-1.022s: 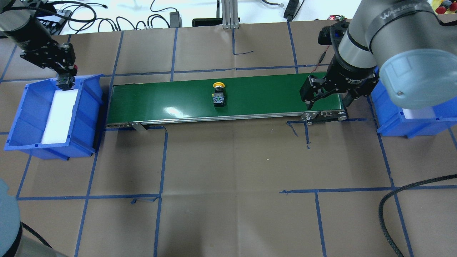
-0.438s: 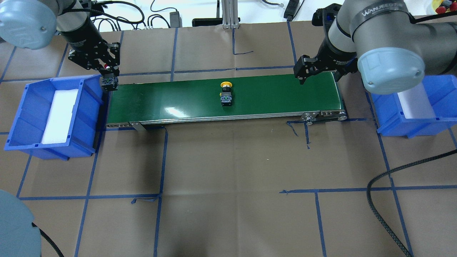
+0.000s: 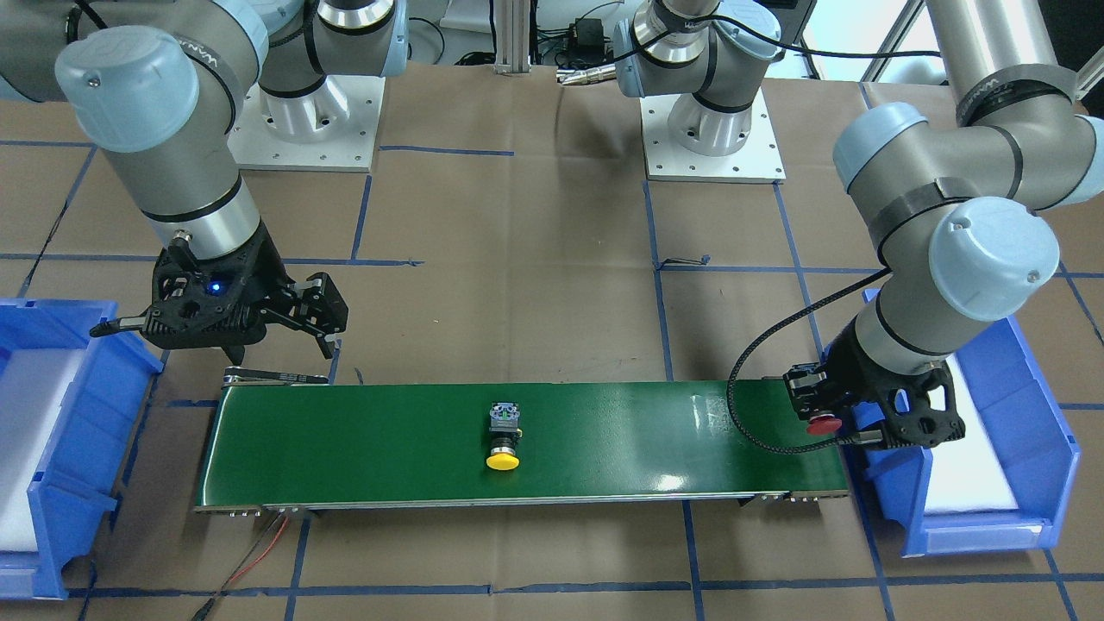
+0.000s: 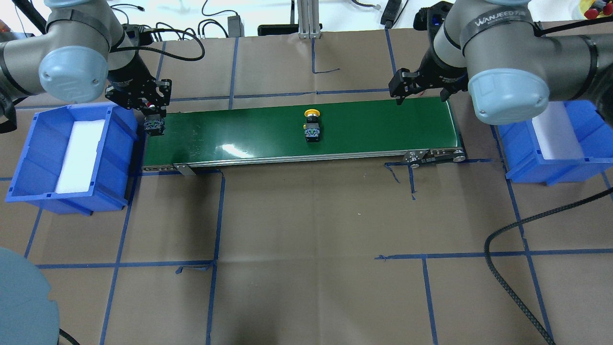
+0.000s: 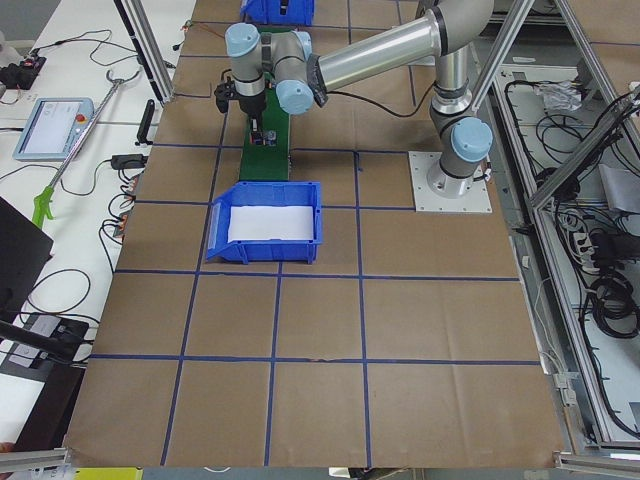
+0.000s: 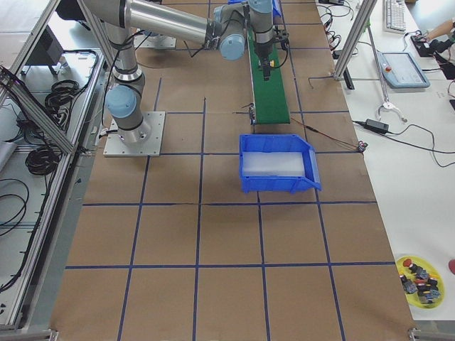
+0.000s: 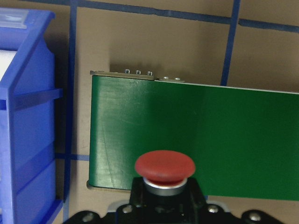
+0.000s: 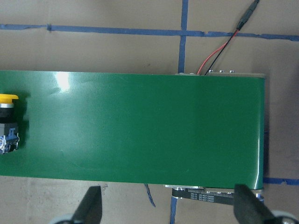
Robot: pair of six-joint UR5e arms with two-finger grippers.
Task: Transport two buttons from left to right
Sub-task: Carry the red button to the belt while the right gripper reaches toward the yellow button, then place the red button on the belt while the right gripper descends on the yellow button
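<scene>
The yellow button (image 4: 311,125) lies on its side on the middle of the green conveyor belt (image 4: 230,136). It also shows in the front view (image 3: 503,440) and at the left edge of the right wrist view (image 8: 7,126). My left gripper (image 4: 153,120) is shut on the red button (image 3: 822,424) over the belt's left end. Its red cap (image 7: 164,167) shows in the lower middle of the left wrist view. The button is clear of the belt. My right gripper (image 4: 421,93) is open and empty above the belt's right end, with its fingertips (image 8: 91,205) wide apart.
A blue bin (image 4: 28,158) with a white foam liner stands off the belt's left end. A second blue bin (image 4: 527,170) stands off the right end. A black cable (image 4: 503,268) loops over the table at the front right.
My left gripper carried the red button from over the left bin rightward to the belt's left end. The yellow button moved right along the belt. My right gripper shifted toward the belt's far edge.
</scene>
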